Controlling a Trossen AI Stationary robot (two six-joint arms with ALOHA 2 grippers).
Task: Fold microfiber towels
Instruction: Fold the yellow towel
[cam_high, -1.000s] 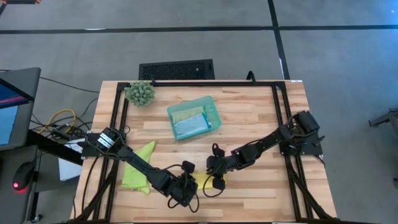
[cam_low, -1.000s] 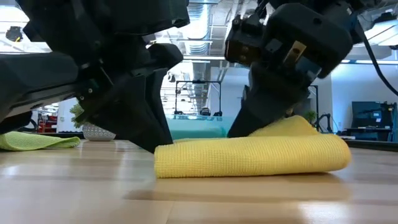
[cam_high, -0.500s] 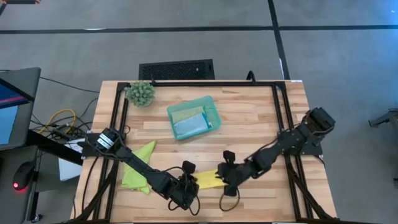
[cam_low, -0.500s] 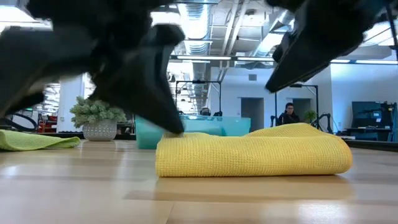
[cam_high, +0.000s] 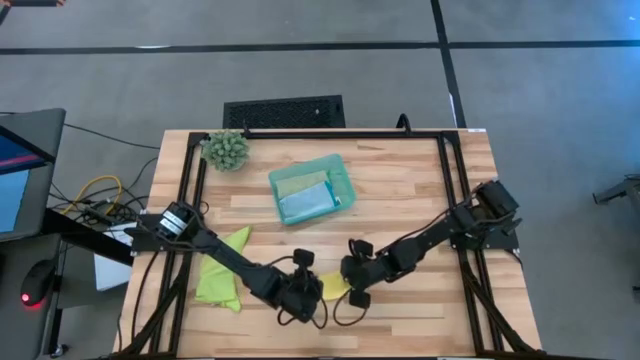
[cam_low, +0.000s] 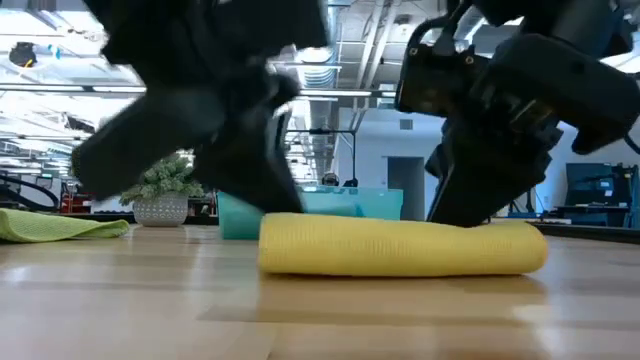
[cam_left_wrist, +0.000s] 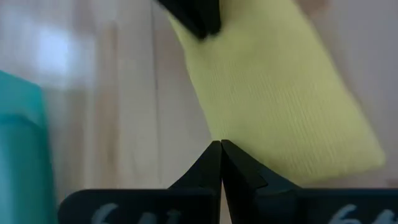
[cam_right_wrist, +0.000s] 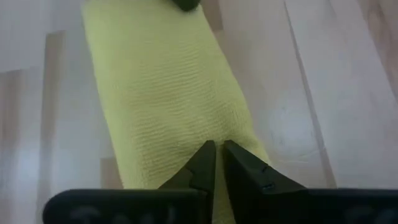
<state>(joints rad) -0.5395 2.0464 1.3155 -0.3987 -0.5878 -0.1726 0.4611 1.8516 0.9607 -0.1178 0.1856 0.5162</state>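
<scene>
Step in hand, as judged: yellow towel (cam_low: 400, 246), already folded to a flat roll at the bench (cam_high: 420, 170) front edge, is being pressed or gripped at both ends. Left claw (cam_high: 303, 297) is clenched, empty, tips at one end; right claw (cam_high: 352, 283) is nearly closed at the other end w/ cloth apparently nipped. Next: likely a lift to the teal tray (cam_high: 343, 178), so both ends must be held level. Lime towel (cam_high: 222, 268) lies unfolded farther left; blue & sage towels are in the tray.

Grey concrete floor (cam_high: 560, 90) with dark seams around the wood-plank surface (cam_high: 400, 190), monitor (cam_high: 20, 170) at 9 o'clock, open ceiling with strip lights (cam_low: 340, 40) behind.
</scene>
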